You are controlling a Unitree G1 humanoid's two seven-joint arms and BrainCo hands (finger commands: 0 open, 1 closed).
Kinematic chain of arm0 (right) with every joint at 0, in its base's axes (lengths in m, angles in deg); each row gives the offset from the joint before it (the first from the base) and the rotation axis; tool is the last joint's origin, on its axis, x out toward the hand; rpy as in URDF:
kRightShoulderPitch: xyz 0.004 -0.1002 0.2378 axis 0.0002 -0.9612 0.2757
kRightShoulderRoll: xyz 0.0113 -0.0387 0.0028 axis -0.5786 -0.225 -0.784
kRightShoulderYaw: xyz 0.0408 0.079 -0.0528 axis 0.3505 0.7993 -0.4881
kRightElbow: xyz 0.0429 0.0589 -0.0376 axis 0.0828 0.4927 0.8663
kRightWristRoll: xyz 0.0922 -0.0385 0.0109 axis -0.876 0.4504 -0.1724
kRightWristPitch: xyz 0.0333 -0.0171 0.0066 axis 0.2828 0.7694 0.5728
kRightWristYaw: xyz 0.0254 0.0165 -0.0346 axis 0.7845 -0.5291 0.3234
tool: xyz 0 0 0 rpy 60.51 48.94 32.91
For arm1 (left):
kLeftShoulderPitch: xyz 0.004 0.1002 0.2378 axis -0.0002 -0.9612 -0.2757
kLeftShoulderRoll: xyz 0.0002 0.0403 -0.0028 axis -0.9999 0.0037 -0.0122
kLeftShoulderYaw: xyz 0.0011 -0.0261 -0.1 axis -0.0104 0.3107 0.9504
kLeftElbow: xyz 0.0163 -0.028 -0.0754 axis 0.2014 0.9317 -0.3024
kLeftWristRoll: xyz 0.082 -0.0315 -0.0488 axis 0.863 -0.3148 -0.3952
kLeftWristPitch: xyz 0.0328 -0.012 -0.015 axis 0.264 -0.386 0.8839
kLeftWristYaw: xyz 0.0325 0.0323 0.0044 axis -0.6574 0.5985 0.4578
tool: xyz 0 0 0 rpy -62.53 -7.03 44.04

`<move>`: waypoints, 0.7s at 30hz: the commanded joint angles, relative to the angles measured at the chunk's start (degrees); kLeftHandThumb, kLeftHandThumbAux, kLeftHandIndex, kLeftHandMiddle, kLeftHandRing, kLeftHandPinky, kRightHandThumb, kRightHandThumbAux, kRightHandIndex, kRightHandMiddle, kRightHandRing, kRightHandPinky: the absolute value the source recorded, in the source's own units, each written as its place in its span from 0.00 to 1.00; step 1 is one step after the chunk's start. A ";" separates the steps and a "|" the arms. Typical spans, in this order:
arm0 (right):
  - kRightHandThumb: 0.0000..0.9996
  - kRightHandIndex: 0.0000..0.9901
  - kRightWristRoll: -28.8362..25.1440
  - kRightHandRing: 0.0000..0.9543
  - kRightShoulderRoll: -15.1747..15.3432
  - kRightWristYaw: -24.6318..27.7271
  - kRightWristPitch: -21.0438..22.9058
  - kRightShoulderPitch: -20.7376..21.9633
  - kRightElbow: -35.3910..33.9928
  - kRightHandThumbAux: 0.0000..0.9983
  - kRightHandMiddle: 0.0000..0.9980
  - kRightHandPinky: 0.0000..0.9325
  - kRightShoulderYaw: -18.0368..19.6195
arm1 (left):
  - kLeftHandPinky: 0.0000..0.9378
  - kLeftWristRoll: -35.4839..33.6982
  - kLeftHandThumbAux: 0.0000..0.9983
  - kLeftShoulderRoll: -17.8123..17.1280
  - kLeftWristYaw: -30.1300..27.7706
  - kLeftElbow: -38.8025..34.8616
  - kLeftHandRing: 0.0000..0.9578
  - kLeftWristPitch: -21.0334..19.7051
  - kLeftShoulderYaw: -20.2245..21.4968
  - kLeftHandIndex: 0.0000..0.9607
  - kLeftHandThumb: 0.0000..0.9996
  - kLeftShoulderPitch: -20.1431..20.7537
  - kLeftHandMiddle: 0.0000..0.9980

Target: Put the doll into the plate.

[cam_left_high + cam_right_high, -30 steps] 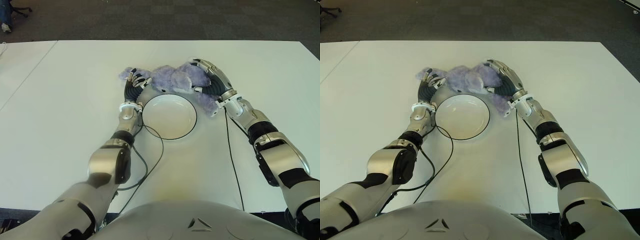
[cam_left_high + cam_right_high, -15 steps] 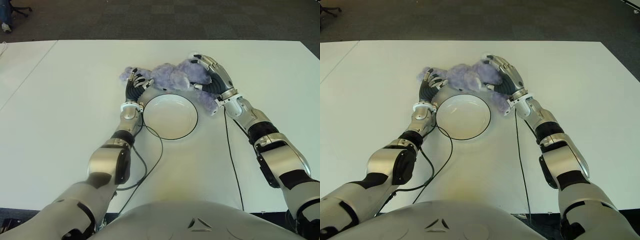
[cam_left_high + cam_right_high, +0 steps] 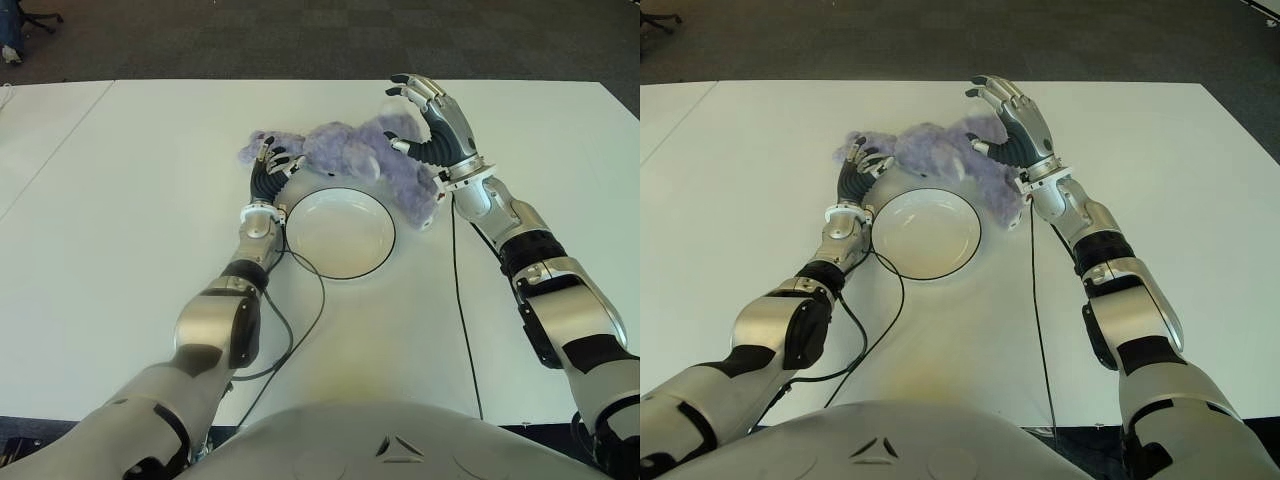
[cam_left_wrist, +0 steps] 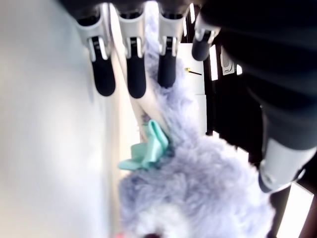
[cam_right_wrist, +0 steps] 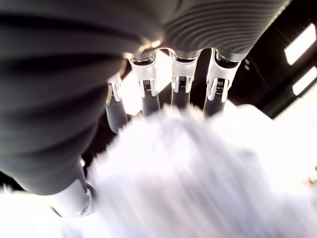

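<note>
- Left eye view shows the purple plush doll [image 3: 350, 160] lying on the white surface [image 3: 130, 250], stretched between the two hands and just beyond the far rim of the white plate [image 3: 338, 233], not inside it.
- Right hand [image 3: 432, 112] is raised at the doll's right end with its fingers [image 3: 412, 90] spread apart and extended; its palm faces the plush, and the right wrist view shows straight fingers above the fur, gripping nothing.
- Left hand [image 3: 270, 170] stands at the doll's left end, just beside the plate's left rim. Its fingers [image 4: 134, 74] reach out straight over the fur, with the thumb on the other side of the plush; they are not curled around it.
- Left wrist view also shows a teal bow [image 4: 148, 148] on the doll, just below those fingertips.
- Black cables [image 3: 300, 330] run across the surface below each forearm.
</note>
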 commanded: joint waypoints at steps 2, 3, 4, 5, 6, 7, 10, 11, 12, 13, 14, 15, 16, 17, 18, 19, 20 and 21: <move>0.70 0.44 -1.13 0.92 -0.09 0.90 -0.72 -0.45 -2.07 0.72 0.88 0.95 1.65 | 0.26 -1.45 0.66 1.26 -1.32 5.47 0.25 -6.72 1.64 0.05 0.00 -6.86 0.21; 0.70 0.44 -1.29 0.92 -0.15 1.22 -0.57 -0.60 -2.41 0.72 0.88 0.95 1.87 | 0.26 -1.54 0.65 1.16 -1.62 5.50 0.25 -6.85 1.75 0.05 0.00 -6.80 0.20; 0.70 0.44 -1.40 0.92 -0.20 1.48 -0.44 -0.72 -2.66 0.72 0.88 0.95 2.05 | 0.26 -1.56 0.65 1.10 -1.81 5.53 0.25 -6.96 1.82 0.05 0.00 -6.75 0.20; 0.70 0.44 -1.46 0.92 -0.25 1.70 -0.33 -0.82 -2.87 0.72 0.88 0.95 2.21 | 0.26 -1.55 0.65 1.06 -1.94 5.54 0.25 -7.02 1.91 0.05 0.00 -6.72 0.20; 0.70 0.44 -1.57 0.92 -0.29 1.95 -0.20 -0.93 -3.10 0.72 0.88 0.95 2.35 | 0.25 -1.48 0.65 1.06 -2.04 5.54 0.24 -7.06 1.98 0.05 0.00 -6.71 0.20; 0.70 0.44 -1.77 0.92 -0.29 2.32 -0.06 -1.12 -3.35 0.72 0.88 0.95 2.49 | 0.25 -1.35 0.65 1.06 -2.03 5.54 0.24 -7.16 2.00 0.05 0.00 -6.68 0.20; 0.70 0.44 -2.26 0.92 -0.35 3.23 0.26 -1.70 -3.89 0.72 0.88 0.95 2.84 | 0.25 -0.93 0.64 1.01 -1.83 5.56 0.24 -7.33 1.91 0.05 0.00 -6.66 0.20; 0.70 0.44 -2.43 0.92 -0.41 3.56 0.38 -2.13 -4.17 0.72 0.88 0.95 2.96 | 0.26 -0.68 0.64 0.92 -1.62 5.55 0.24 -7.28 1.74 0.05 0.00 -6.69 0.20; 0.70 0.44 -2.54 0.93 -0.47 3.84 0.49 -2.45 -4.40 0.72 0.88 0.95 3.08 | 0.28 -0.51 0.64 0.86 -1.48 5.54 0.25 -7.24 1.62 0.05 0.00 -6.72 0.20; 0.70 0.44 -2.70 0.93 -0.56 4.14 0.59 -2.88 -4.53 0.72 0.88 0.95 3.18 | 0.28 -0.17 0.64 0.70 -0.99 5.40 0.25 -7.09 1.28 0.05 0.00 -6.49 0.21; 0.70 0.44 -2.78 0.93 -0.64 4.37 0.66 -3.16 -4.63 0.72 0.88 0.95 3.29 | 0.29 0.04 0.64 0.60 -0.66 5.29 0.25 -6.98 1.05 0.05 0.00 -6.31 0.21; 0.70 0.44 -3.01 0.93 -0.71 4.82 0.79 -3.56 -4.79 0.72 0.88 0.95 3.42 | 0.29 0.95 0.64 0.27 0.43 5.19 0.26 -6.98 0.24 0.05 0.00 -6.07 0.21; 0.70 0.44 -3.17 0.93 -0.78 5.18 0.89 -3.85 -4.94 0.72 0.88 0.95 3.55 | 0.30 1.59 0.65 0.03 1.20 5.14 0.26 -7.00 -0.36 0.05 0.00 -5.92 0.21; 0.70 0.44 -3.33 0.93 -0.84 5.57 0.99 -4.09 -5.03 0.72 0.88 0.95 3.67 | 0.30 2.49 0.65 -0.27 2.16 5.18 0.26 -7.16 -1.10 0.05 0.00 -5.84 0.21; 0.70 0.44 -3.41 0.92 -0.91 5.85 1.09 -4.34 -5.22 0.72 0.88 0.94 3.78 | 0.30 3.06 0.66 -0.48 2.79 5.21 0.26 -7.26 -1.61 0.05 0.00 -5.83 0.21; 0.70 0.44 -3.46 0.92 -1.06 5.99 1.08 -4.58 -5.15 0.72 0.88 0.94 3.85 | 0.30 5.07 0.66 -1.61 4.62 5.41 0.26 -7.58 -3.26 0.05 0.00 -5.59 0.21; 0.70 0.44 -3.50 0.93 -1.17 6.11 1.07 -4.76 -5.13 0.72 0.88 0.95 3.91 | 0.25 6.51 0.65 -2.43 5.96 5.56 0.25 -7.82 -4.49 0.06 0.00 -5.40 0.20; 0.70 0.44 -3.45 0.93 -1.34 6.09 1.09 -4.89 -4.97 0.72 0.88 0.95 3.91 | 0.24 9.53 0.65 -4.06 8.44 5.67 0.24 -8.26 -7.01 0.06 0.00 -4.48 0.20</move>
